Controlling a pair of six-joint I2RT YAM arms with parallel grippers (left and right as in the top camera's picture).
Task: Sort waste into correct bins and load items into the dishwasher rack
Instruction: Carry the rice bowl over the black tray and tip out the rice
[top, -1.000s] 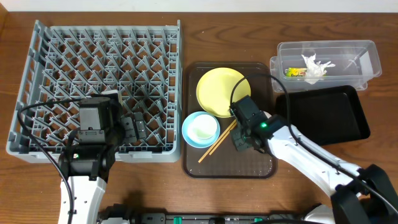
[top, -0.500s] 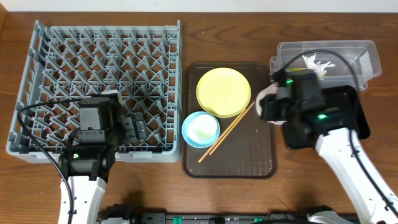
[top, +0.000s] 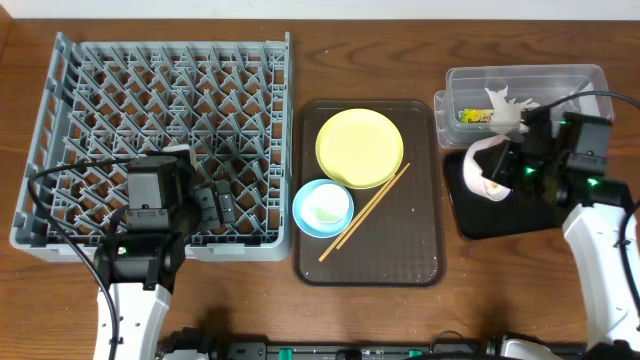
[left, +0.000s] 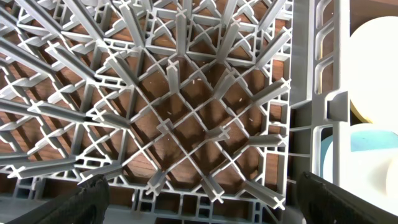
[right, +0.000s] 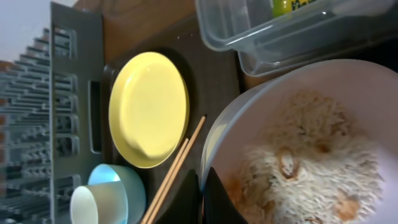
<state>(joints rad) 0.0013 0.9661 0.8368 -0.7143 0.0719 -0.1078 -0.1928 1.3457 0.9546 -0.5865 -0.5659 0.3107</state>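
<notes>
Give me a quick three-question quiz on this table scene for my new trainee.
1. True or false: the white bowl held by the right fingers has food scraps in it.
2. Which lies in the clear tub? A. a spoon B. a snack wrapper C. a bottle cap
3. What sits inside the light blue bowl?
Key: 1 true; 2 B; 3 the small white cup.
</notes>
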